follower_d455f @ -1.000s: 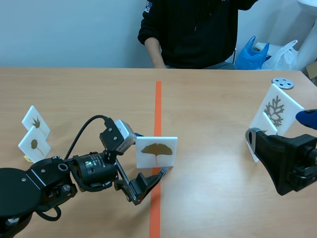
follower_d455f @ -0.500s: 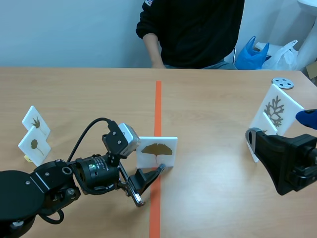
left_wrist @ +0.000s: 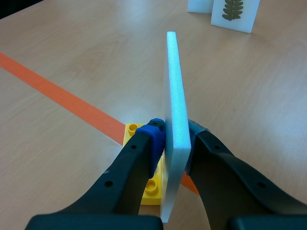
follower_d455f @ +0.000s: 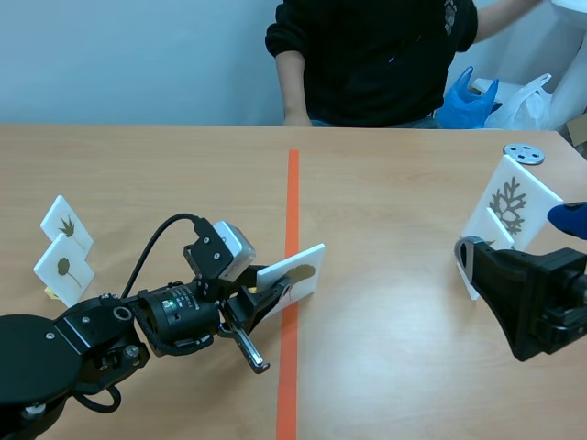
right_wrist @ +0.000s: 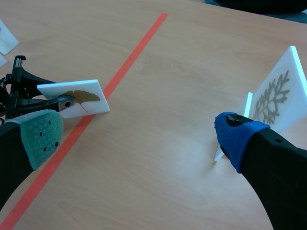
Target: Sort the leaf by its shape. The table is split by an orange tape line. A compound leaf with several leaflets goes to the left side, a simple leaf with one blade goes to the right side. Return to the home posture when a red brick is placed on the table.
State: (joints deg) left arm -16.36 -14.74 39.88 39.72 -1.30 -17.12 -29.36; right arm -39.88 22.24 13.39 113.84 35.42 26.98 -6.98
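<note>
wooden table (follower_d455f: pixel 394 183), orange tape line (follower_d455f: pixel 293 197), left leaf cards (follower_d455f: pixel 66 225), right leaf card (follower_d455f: pixel 509 203), yellow brick (left_wrist: pixel 152 188), grey disc (follower_d455f: pixel 523 153)

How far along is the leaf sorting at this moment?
Done: a rear left card and a front left card stand on the left side, and a lobed-leaf card stands on the right. In hand: the left gripper is shut on the fan-leaf card, tilted over the tape line. Left: setting that single-blade leaf on the right side. No red brick shows, so nothing calls for home.

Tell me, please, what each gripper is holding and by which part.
The left gripper pinches the white leaf card across its faces, near one edge. The right gripper is open, holding nothing.
</note>
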